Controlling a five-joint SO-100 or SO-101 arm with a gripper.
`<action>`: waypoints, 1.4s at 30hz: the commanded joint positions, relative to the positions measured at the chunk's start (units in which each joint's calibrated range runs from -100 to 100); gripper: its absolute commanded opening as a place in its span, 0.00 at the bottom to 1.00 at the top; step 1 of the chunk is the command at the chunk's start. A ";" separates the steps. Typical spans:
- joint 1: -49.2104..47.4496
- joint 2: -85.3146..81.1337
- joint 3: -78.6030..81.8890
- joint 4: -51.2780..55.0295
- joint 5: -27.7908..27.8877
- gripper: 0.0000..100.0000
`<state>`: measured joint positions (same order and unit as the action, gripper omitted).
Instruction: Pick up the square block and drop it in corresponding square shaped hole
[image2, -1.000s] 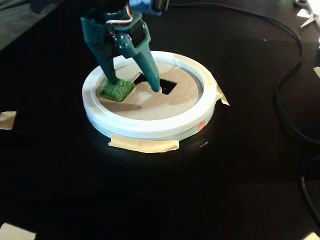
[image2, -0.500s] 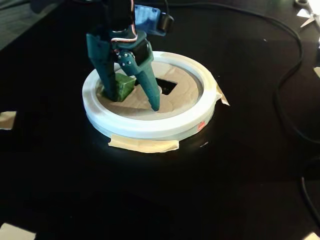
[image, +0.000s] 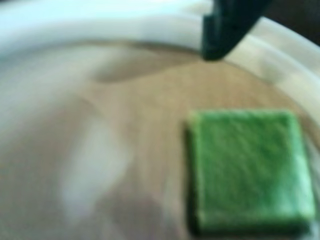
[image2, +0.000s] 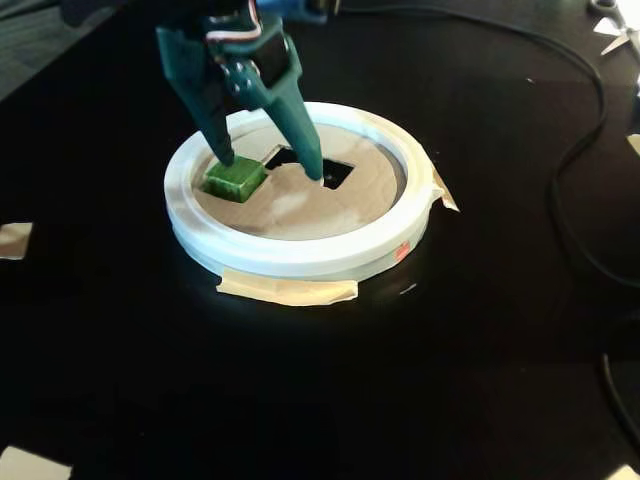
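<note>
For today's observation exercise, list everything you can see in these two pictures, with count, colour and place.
Block: one, green, on the cardboard inside the ring, left of the hole.
Ring: one, white, taped to the table.
Cardboard disc: one, brown, inside the ring.
Square hole: one, dark, near the disc's centre.
Tape strips: several, beige, at the ring's edge.
Cable: one, black, right side.
Table: one, black.
Gripper: one, teal, fingers open over the disc.

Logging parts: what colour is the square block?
Green; the square block shows best in the wrist view.

In the fixed view the block (image2: 235, 178) is lying under the pincer's (image2: 271, 168) left tip, the hole (image2: 335, 175) just right.
</note>
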<state>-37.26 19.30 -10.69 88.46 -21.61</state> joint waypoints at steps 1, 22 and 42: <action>1.06 -11.83 -0.61 5.42 0.78 0.79; 38.76 -70.49 49.58 -5.02 13.48 0.79; 41.51 -114.56 103.40 -26.79 15.19 0.78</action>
<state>3.00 -93.49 90.53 63.43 -7.94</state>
